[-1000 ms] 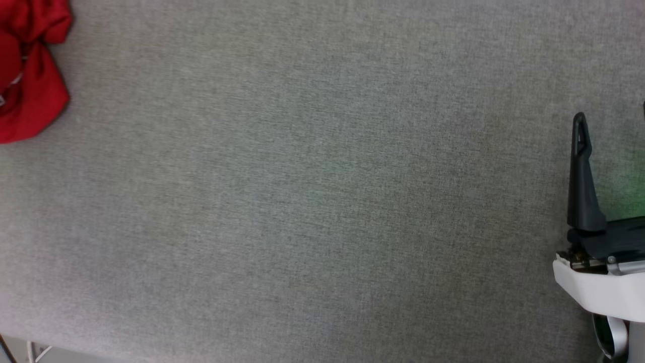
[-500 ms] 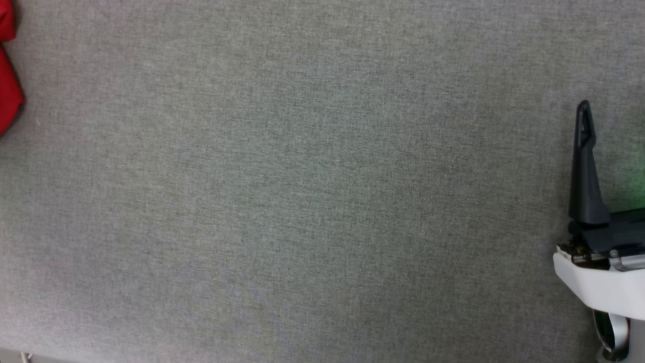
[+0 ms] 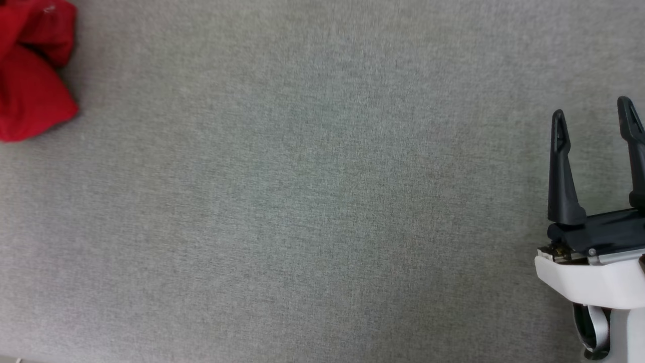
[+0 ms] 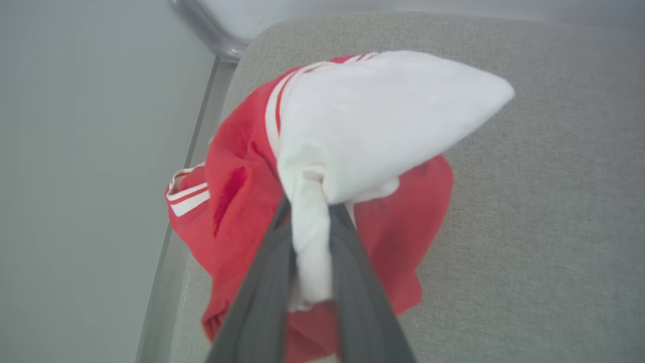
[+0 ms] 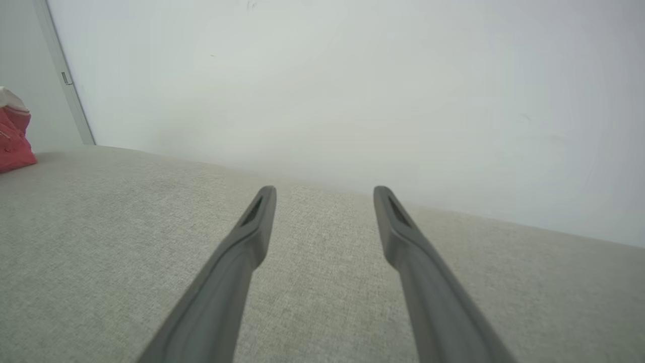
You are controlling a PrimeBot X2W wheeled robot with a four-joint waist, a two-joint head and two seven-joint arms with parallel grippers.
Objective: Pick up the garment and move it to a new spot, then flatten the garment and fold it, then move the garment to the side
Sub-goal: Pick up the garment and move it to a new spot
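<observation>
Much tabletop [image 3: 302,201] — left end effector [image 4: 311,205] clamps garment [image 4: 383,116] at edge, right end effector [image 3: 591,108] wide.

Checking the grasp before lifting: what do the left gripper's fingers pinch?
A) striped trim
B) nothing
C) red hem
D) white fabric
D: in the left wrist view, the left gripper is closed on a bunched white part of the garment.

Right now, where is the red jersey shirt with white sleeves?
The red jersey shirt sits bunched at the head view's upper left, near the grey table's corner, its white cloth pinched in the left gripper.
</observation>
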